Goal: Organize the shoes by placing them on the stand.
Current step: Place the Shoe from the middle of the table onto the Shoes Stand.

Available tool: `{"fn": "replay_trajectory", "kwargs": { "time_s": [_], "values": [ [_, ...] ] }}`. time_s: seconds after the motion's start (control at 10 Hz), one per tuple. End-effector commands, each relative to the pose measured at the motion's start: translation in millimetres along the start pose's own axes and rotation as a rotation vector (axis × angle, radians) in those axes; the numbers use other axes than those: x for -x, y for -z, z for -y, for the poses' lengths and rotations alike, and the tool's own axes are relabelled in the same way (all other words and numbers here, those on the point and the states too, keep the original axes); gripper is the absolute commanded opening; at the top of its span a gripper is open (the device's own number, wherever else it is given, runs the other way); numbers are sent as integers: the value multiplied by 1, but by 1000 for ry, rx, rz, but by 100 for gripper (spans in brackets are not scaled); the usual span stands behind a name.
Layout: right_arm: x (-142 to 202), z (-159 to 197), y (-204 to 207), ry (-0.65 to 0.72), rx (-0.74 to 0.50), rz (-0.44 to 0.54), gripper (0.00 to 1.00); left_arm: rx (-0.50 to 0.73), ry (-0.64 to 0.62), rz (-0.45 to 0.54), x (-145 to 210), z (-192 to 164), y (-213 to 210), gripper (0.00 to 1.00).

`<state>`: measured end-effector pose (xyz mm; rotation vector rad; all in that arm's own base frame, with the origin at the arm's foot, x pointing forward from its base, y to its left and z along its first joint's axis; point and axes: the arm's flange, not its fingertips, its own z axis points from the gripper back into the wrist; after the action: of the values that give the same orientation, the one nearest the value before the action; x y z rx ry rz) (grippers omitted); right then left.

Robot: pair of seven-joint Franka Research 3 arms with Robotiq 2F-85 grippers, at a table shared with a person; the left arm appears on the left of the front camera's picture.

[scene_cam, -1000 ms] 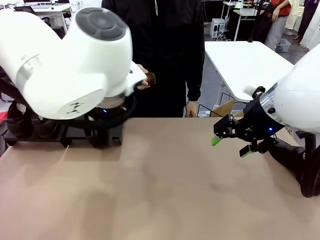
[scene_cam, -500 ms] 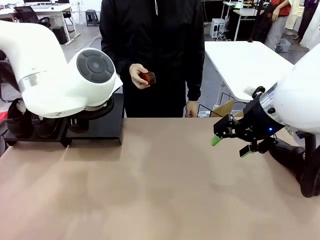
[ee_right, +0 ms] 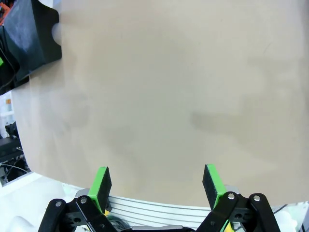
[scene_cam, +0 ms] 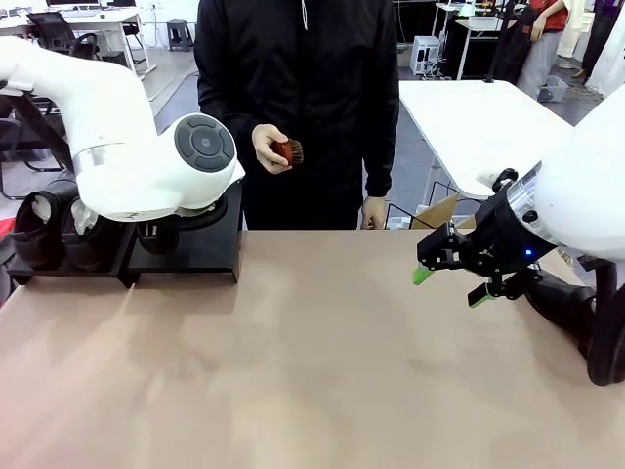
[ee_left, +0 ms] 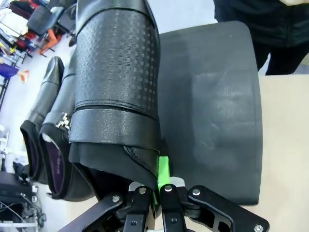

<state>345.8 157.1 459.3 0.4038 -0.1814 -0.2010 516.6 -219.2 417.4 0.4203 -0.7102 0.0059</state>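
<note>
Placing step — our left gripper (ee_left: 159, 180) pinches a shoe (ee_left: 118, 82) by its collar edge, with the stand (ee_left: 212, 106) just beyond the fingertips. Next: settle it flat, then release. Right gripper (ee_right: 157, 181) spread, empty.

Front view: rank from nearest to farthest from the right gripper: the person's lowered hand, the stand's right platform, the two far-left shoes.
1. Lowered hand, just right of centre.
2. Right platform, left of centre.
3. Two shoes, far left.
</note>
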Motion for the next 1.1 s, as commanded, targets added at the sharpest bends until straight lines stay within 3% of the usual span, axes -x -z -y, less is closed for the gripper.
{"fn": "replay_trajectory", "kwargs": {
  "time_s": [0.0, 0.6, 1.0],
  "values": [
    [0, -1, -1, -5, -4, 1, 100, -10, 0, 52, -13, -5, 5, 0],
    [0, -1, -1, -5, -4, 1, 100, 18, 89, -41, -2, 1, 25, 0],
    [0, -1, -1, -5, -4, 1, 100, 4, 93, -50, -4, -4, 19, 0]
  ]
}}
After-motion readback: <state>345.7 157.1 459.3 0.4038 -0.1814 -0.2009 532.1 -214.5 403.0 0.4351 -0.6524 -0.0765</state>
